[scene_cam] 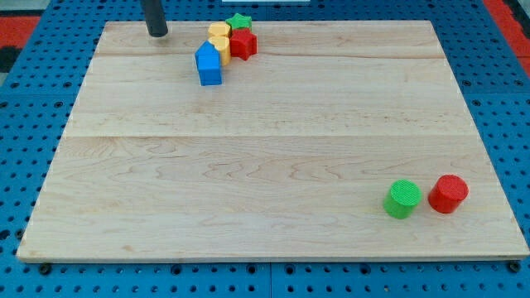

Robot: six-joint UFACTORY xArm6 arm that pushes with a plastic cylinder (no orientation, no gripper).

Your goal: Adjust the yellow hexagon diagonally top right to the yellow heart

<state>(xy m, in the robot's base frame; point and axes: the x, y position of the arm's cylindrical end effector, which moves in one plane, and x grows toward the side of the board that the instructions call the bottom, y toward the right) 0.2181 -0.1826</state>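
Two yellow blocks sit in a tight cluster near the view's top, one (pixel 219 31) just above the other (pixel 222 50). The upper one is the hexagon and the lower one the heart. A green star (pixel 240 21) and a red block (pixel 243 44) touch them on the right. A blue triangle and a blue cube touch them at the lower left. My tip (pixel 157 35) rests on the board to the left of the cluster, about two blocks' width clear of the upper yellow block and touching nothing.
A green cylinder (pixel 402 199) and a red cylinder (pixel 448 194) stand side by side near the board's bottom right corner. The wooden board (pixel 265 157) lies on a blue perforated table.
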